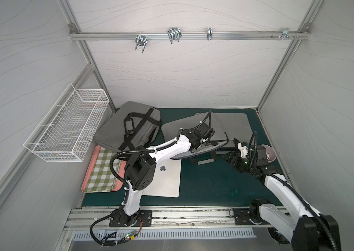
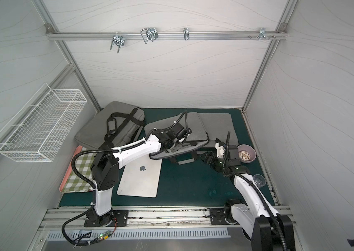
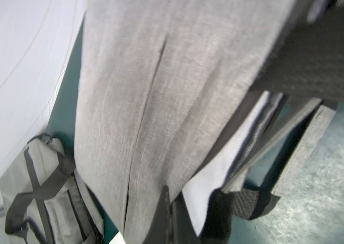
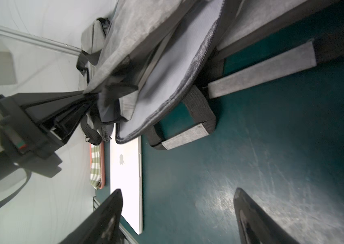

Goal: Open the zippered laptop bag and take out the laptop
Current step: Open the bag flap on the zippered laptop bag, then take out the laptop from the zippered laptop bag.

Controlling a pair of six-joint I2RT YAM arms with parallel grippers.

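Observation:
The grey laptop bag (image 1: 221, 128) (image 2: 200, 128) lies unzipped in the middle of the green mat, its pale lining (image 4: 166, 69) showing. My left gripper (image 1: 200, 147) (image 2: 175, 148) (image 3: 170, 190) is shut on the front edge of the bag's upper flap (image 3: 145, 105), which it holds raised off the lower half. The silver laptop (image 1: 167, 178) (image 2: 143, 180) (image 4: 124, 169) lies flat on the mat in front of the bag, lid shut, partly under the left arm. My right gripper (image 1: 228, 157) (image 2: 206, 157) (image 4: 177, 194) hangs open over bare mat, in front of the bag's right half, with nothing between its fingers.
A second grey bag with black straps (image 1: 128, 128) leans at the back left. A pink tray with a green checked cloth (image 1: 104, 171) sits at the left. A wire basket (image 1: 69, 128) hangs on the left wall. A bowl (image 2: 246, 153) and a clear cup (image 2: 259, 180) stand at the right edge.

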